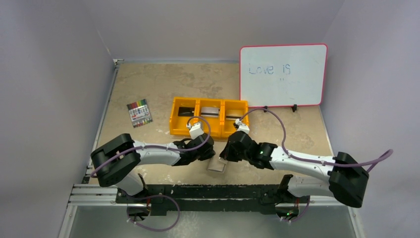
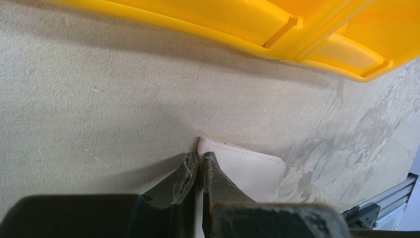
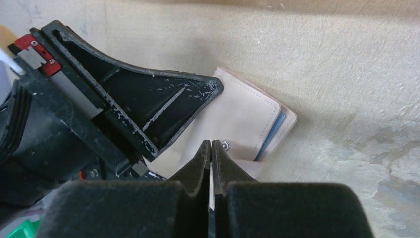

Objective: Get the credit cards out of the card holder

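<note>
Two grippers are seen in the top view: left gripper (image 1: 213, 156) and right gripper (image 1: 224, 156), both over one card holder (image 1: 217, 166) at mid-width by the table's (image 1: 148, 84) near edge. One orange tray (image 1: 174, 121) with three compartments is set behind it. One marker pack (image 1: 139, 113) lies toward the left edge and one whiteboard (image 1: 282, 74) stands at the far right corner.

Left wrist: fingers are closed on the holder's edge at its corner; the edge is pinched between them.

Right wrist: fingers are pressed together beside one snap tab (image 3: 226, 145). The holder is folded, with a blue edge shown.

Bench (image 1: 158, 84): mottled tan surface, worn paler in patches. Plain pale grey walls (image 1: 198, 25) enclose it at left, back and right. Aluminium rail (image 1: 94, 194) along near edge.
</note>
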{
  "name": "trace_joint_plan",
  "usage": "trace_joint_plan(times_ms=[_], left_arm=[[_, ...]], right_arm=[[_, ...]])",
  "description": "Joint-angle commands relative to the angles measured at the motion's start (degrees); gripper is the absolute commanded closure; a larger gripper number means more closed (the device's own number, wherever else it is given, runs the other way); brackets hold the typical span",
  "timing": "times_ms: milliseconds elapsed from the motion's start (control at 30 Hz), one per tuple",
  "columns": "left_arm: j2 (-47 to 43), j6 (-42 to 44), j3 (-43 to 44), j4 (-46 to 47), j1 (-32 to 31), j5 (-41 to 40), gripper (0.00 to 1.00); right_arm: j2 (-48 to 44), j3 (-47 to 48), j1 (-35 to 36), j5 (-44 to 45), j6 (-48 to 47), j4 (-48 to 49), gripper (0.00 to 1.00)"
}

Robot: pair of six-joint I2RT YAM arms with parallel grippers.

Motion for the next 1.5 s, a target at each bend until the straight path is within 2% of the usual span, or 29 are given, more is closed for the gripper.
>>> trace_joint_plan(times_ms=[0,233,267,433,467,500,667,833,1000,1167,1467], left_arm=[[1.40,1.12,-0.17,-6.58,-0.09,0.11,1.00],[-6.75,-2.81,-3.89,-10.12,-0.13,-8.27,1.00],[-7.59,-3.01,-4.87,-9.06,-0.15,-8.72,1.00],[-8.01,-3.16,-5.30,-6.91,-0.23,-8.63,1.00],[-7.72,-3.08,-4.78,-7.34,-0.22,-8.79,1.00],[-7.44,-3.10,-4.19,-8.14,-0.20,-9.10,1.00],[-7.30,-2.98,-2.47,-11.00,-0.32,-10.69,1.00],[-7.19,-3.23,-2.36,-10.31,-0.39,-11.09,1.00],[-7.17,-3.92,-2.67,-10.22,-0.40,-11.28,1.00],[-6.99,-4.22,-2.91,-9.89,-0.66,-11.18,1.00],[-6.82,-5.93,-3.29,-9.12,-0.68,-11.84,1.00]], right_arm=[[-6.42,-3.82,-0.89,-1.15,2.68,7.08,1.00],[-13.38,-5.34,-1.24,5.38,9.68,-6.86,1.00],[-13.46,-5.69,-1.24,5.45,9.41,-7.35,0.96],[-11.95,-6.02,-1.33,3.70,8.53,-8.58,0.91],[-11.73,-6.10,-1.33,3.76,8.83,-9.21,0.86],[-11.55,-6.07,-1.33,3.85,9.03,-9.74,0.76],[-13.28,-5.54,-1.33,1.36,5.31,-7.42,0.50],[-9.26,-1.76,-1.33,-4.23,0.12,-1.33,0.39],[1.64,3.82,-1.33,-5.89,-3.64,0.44,0.32],[6.41,6.65,-1.33,-5.46,-3.61,-1.45,0.25],[11.82,8.11,-1.22,-8.95,-6.23,-0.74,0.28]])
